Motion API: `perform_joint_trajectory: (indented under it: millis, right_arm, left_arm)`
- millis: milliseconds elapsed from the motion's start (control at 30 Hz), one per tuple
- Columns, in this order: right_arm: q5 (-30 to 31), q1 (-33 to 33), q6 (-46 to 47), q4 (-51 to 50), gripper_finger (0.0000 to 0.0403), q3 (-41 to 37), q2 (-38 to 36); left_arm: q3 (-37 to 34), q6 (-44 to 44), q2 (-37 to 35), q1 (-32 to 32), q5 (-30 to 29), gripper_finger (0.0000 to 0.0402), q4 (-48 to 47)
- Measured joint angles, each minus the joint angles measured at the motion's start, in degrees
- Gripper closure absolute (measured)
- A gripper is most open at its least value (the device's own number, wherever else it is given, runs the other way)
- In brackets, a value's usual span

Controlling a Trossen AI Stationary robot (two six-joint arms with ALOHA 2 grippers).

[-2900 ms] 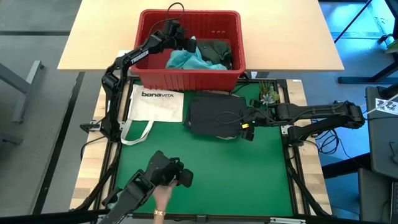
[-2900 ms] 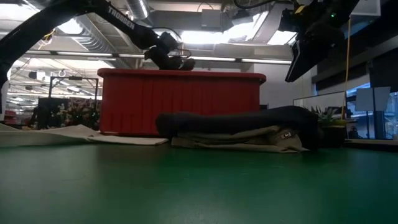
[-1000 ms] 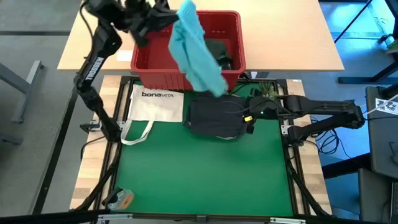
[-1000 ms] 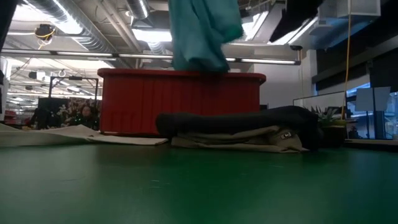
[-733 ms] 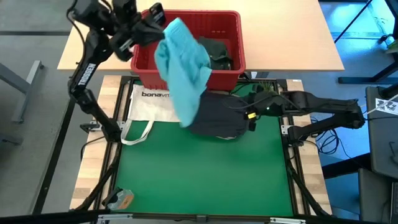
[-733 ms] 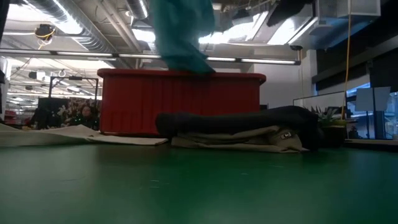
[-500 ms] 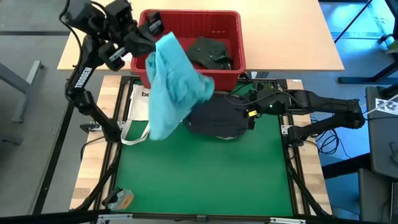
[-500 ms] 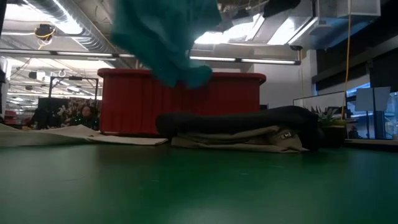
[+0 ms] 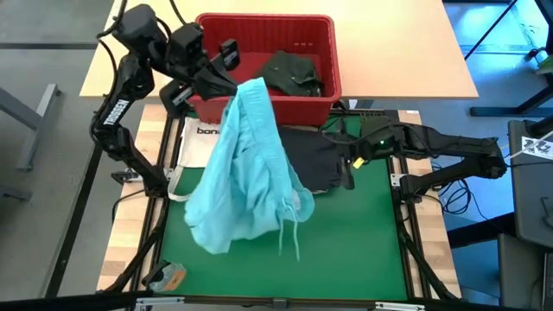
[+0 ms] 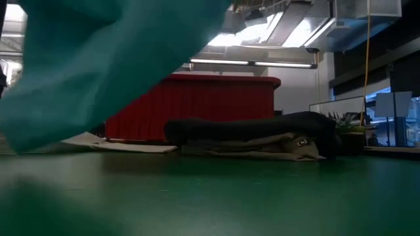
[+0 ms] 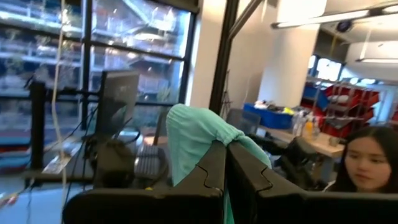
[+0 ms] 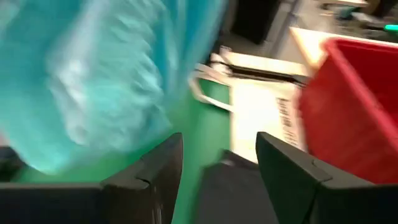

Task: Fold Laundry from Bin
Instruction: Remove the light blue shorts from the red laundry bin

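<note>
Turquoise garment (image 9: 246,168) hangs in the air from the left gripper (image 9: 232,79), spread in a long drape over the left half of the green surface (image 9: 346,250), its drawstrings dangling at the lower edge. Half a second earlier it was bunched smaller and hung farther back, over the tote (image 9: 206,142); now it has swung out nearer and covers most of that bag as well as the left part of the dark grey garment (image 9: 320,164). In the low view the turquoise cloth (image 10: 98,59) fills the upper left, where before it only showed as a clump above the bin (image 10: 197,108).

The left gripper is clamped tight on the cloth's top, above the left part of the bin's (image 9: 259,108) near edge; in the left wrist view the fingers (image 11: 214,180) meet with turquoise fabric (image 11: 193,137) pinched between them. A person sits in the room beyond.

A dark green garment (image 9: 294,73) lies in the bin. The dark grey garment lies on a khaki one (image 10: 262,147) on the surface, in front of the bin.

The right gripper (image 9: 348,168) holds nothing, its fingers (image 12: 155,168) spread wide, at the right edge of the grey garment, much where it was before.
</note>
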Motion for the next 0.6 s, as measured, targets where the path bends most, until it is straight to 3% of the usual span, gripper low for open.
perform_joint_trajectory:
  millis: [100, 167, 400, 600]
  right_arm:
    - [-6.58, 0.02, 1.23, 0.83, 0.0201, 0.00, -0.04]
    - [-7.75, 0.09, 2.46, 1.12, 0.0201, 0.00, -0.01]
    - [-5.71, 0.04, 2.74, 2.78, 0.0201, 0.00, 2.12]
    - [2.11, 0.04, 2.13, 2.75, 0.0201, -0.02, 4.13]
  left_arm:
    - [-0.02, 2.80, 0.04, -0.71, -1.71, 0.0401, -4.41]
    - [-0.02, 4.08, 0.07, -1.23, -3.02, 0.0401, -6.38]
    - [-0.02, 5.05, 0.07, -3.20, -4.49, 0.0401, -7.05]
    - [-0.02, 5.35, 0.07, -4.34, -4.84, 0.0401, -7.05]
